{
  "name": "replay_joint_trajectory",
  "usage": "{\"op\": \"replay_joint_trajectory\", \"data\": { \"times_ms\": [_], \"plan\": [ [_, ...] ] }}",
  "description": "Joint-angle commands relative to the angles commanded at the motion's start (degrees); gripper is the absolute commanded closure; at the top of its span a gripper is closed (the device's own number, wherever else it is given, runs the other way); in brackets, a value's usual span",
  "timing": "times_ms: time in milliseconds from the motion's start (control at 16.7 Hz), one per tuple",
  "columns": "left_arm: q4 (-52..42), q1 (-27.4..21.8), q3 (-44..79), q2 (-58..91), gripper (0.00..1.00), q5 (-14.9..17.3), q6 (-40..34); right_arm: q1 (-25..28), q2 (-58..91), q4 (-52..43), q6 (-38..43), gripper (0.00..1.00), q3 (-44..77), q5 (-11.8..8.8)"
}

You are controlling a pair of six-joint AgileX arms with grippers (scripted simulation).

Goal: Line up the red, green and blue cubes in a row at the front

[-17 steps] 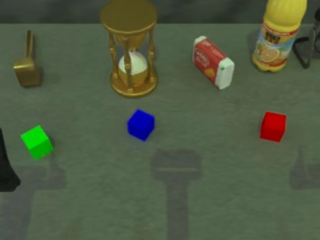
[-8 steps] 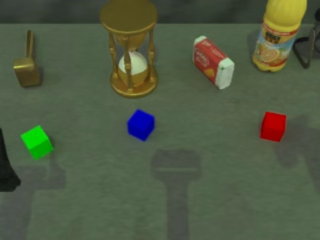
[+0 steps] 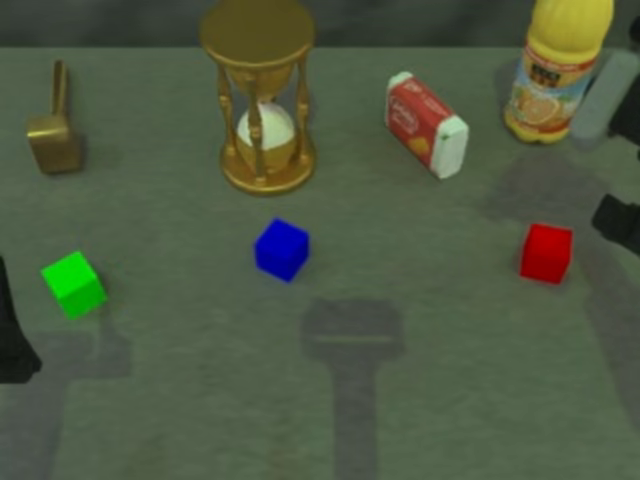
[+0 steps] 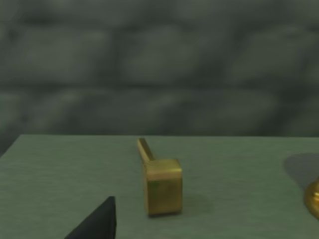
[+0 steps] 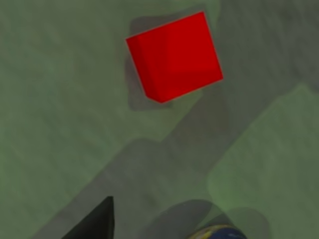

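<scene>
Red cube point(image 3: 546, 252) lies apart from blue cube point(image 3: 281, 249) and green cube point(image 3: 73, 284).
Right gripper point(image 3: 618, 220) is just beside it, perhaps above; whether its fingers are apart is unclear.

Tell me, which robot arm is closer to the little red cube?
The right one. The right end effector sits just beside the red cube at the table's right edge. The left end effector is parked far off at the left edge, near the green cube.

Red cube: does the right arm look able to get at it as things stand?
Probably yes. The red cube sits alone on bare table, nothing beside it, and the right gripper is close by at the right edge.
</scene>
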Motion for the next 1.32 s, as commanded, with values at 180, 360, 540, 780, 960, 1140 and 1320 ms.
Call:
{"op": "replay_joint_trajectory", "data": {
  "times_ms": [180, 360, 540, 780, 960, 1140, 1320],
  "plan": [
    [0.0, 0.0, 0.0, 0.0, 0.0, 0.0, 0.0, 1.55, 13.73, -7.07, -6.69, 0.0, 11.1, -0.06],
    [0.0, 0.0, 0.0, 0.0, 0.0, 0.0, 0.0, 2.67, 23.63, -12.09, -11.65, 0.0, 19.53, -0.16],
    [0.0, 0.0, 0.0, 0.0, 0.0, 0.0, 0.0, 3.27, 28.8, -14.75, -14.4, 0.0, 24.37, -0.23],
    [0.0, 0.0, 0.0, 0.0, 0.0, 0.0, 0.0, 3.35, 29.57, -15.12, -14.78, 0.0, 25.04, -0.24],
    [0.0, 0.0, 0.0, 0.0, 0.0, 0.0, 0.0, 3.07, 29.51, -14.8, -14.74, 0.0, 24.73, -0.23],
    [0.0, 0.0, 0.0, 0.0, 0.0, 0.0, 0.0, 3.3, 31.14, -10.77, -14.79, 0.0, 22.13, -0.23],
    [0.0, 0.0, 0.0, 0.0, 0.0, 0.0, 0.0, 3.36, 34.01, -3.24, -14.65, 0.0, 18.07, -0.2]
  ]
}}
